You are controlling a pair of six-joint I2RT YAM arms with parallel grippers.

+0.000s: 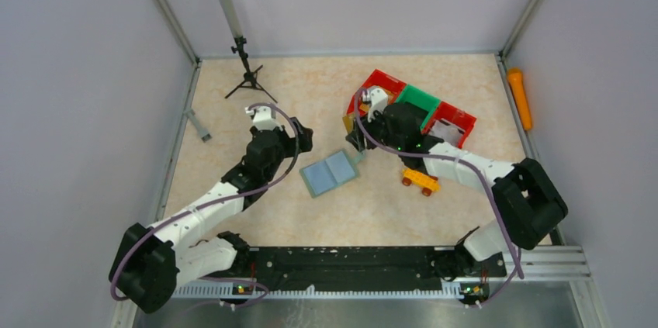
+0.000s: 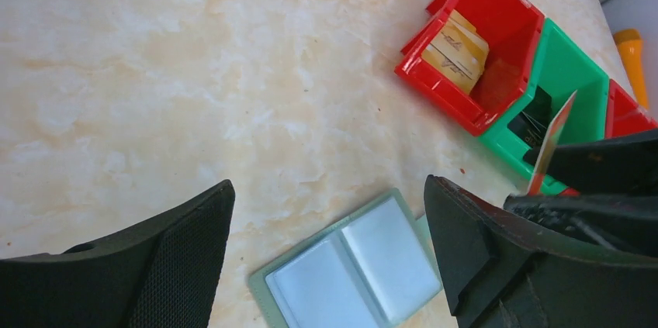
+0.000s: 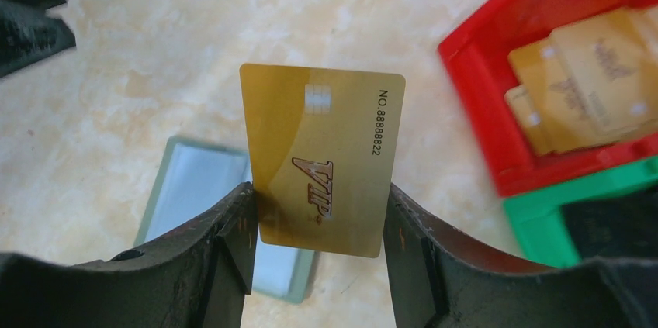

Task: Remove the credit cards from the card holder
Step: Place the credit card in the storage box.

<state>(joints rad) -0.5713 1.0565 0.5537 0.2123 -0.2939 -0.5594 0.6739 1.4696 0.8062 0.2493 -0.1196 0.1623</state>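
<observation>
Right pincer (image 3: 318, 198) tight around credit card (image 3: 322, 142)

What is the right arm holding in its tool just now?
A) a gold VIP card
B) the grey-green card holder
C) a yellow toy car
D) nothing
A: the right wrist view shows the gold card pinched upright in the right tool, above the open card holder.

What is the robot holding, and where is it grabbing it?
The right gripper pinches a gold credit card by its side edges. The left gripper holds nothing.
</observation>
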